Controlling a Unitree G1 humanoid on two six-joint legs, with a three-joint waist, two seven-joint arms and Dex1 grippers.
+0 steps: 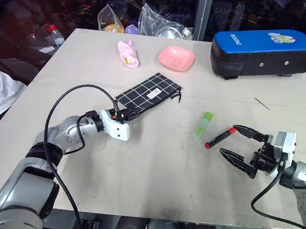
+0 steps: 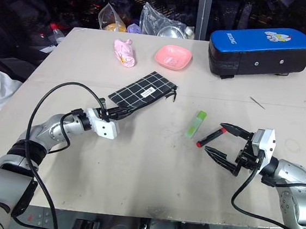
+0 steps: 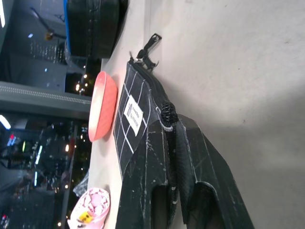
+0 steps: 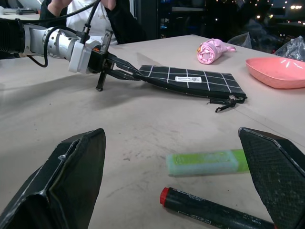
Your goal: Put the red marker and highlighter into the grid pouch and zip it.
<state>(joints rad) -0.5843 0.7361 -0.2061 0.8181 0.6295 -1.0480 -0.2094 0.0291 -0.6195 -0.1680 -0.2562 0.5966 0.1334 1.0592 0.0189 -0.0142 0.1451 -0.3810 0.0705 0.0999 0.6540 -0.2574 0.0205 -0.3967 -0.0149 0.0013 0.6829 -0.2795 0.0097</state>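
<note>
From the head camera, the left gripper (image 1: pixel 124 113) has clamped on the near corner of the grid pouch (image 1: pixel 149 94), which lies at about eleven o'clock from the table's (image 1: pixel 152 169) middle; one risk, as I judge it, is that a pinch on that closed end drags the flat pouch instead of steadying it, and its zipper pull (image 1: pixel 175 97) sits at the far corner. The right gripper (image 1: pixel 240 141), jaws spread wide and empty, hovers at four o'clock just beside one red marker (image 1: pixel 220 137) and one highlighter (image 1: pixel 203 124); they lie near each other, so a reach for one could knock the other. One pink bowl (image 1: pixel 176 58), one pink bundle (image 1: pixel 128 54) and one blue-topped case (image 1: pixel 263 51) stand toward twelve. In the left wrist view, the fingers (image 3: pixel 209 200) grip the pouch's edge. In the right wrist view, marker and highlighter lie between the open jaws' tips.
</note>
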